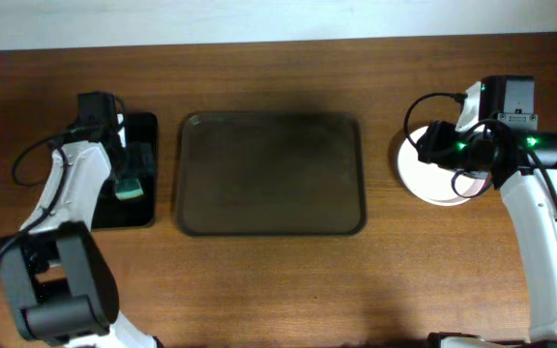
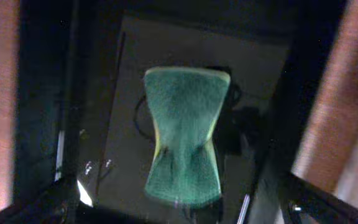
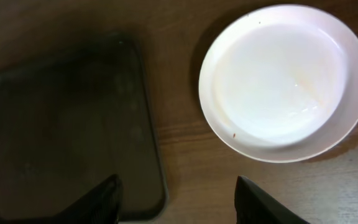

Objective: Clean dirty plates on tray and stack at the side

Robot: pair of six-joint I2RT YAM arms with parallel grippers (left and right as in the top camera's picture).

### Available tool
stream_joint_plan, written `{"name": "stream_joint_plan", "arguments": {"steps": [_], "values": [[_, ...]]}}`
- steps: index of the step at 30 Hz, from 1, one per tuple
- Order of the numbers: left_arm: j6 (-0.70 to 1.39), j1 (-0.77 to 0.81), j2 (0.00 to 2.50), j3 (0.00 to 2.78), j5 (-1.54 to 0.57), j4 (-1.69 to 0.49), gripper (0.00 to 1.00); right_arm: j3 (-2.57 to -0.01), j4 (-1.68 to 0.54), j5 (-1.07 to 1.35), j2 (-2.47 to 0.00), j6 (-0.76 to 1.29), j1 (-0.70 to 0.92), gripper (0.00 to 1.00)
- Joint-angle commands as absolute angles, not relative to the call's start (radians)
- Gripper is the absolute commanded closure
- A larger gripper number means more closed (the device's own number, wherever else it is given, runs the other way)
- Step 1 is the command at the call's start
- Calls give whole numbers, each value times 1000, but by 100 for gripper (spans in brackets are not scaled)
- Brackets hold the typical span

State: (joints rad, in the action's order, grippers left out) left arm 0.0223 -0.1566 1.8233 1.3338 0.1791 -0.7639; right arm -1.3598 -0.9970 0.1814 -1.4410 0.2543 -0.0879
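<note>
The plates [image 1: 431,186] sit as a white pile on the table, right of the dark brown tray [image 1: 271,174], which holds nothing. In the right wrist view the top plate [image 3: 284,81] shows faint yellowish marks and a small brown speck on its rim. The tray's corner [image 3: 61,124] lies to its left. I cannot tell how many plates are in the pile. My right gripper [image 3: 179,202] is open and empty, above the table between tray and plates; overhead it hangs over the pile's far-left edge [image 1: 425,143]. My left gripper [image 1: 126,162] is open above a green sponge [image 2: 182,134].
The green sponge [image 1: 129,186] lies on a small glossy black tray [image 1: 148,208] left of the brown tray; the black tray also shows in the left wrist view [image 2: 123,93]. Cables loop beside both arms. Bare wooden table [image 1: 278,290] runs along the front.
</note>
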Motion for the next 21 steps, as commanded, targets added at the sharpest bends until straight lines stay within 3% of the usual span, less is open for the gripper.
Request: {"name": "stream_joint_plan", "arguments": {"steps": [1, 9, 10, 11, 21], "values": [[18, -159, 1640, 1435, 83, -824, 1, -1417, -1028, 168, -1404, 213, -80, 42], [17, -159, 1509, 1436, 67, -843, 1, -1862, -1381, 99, -1206, 187, -80, 41], [18, -160, 1509, 1436, 67, -843, 1, -1910, -1409, 99, -1163, 187, -80, 35], [17, -160, 1509, 1436, 67, -843, 1, -1933, -1415, 99, -1118, 187, -80, 2], [17, -159, 1509, 1436, 67, -843, 1, -1936, -1470, 54, -844, 137, -80, 2]]}}
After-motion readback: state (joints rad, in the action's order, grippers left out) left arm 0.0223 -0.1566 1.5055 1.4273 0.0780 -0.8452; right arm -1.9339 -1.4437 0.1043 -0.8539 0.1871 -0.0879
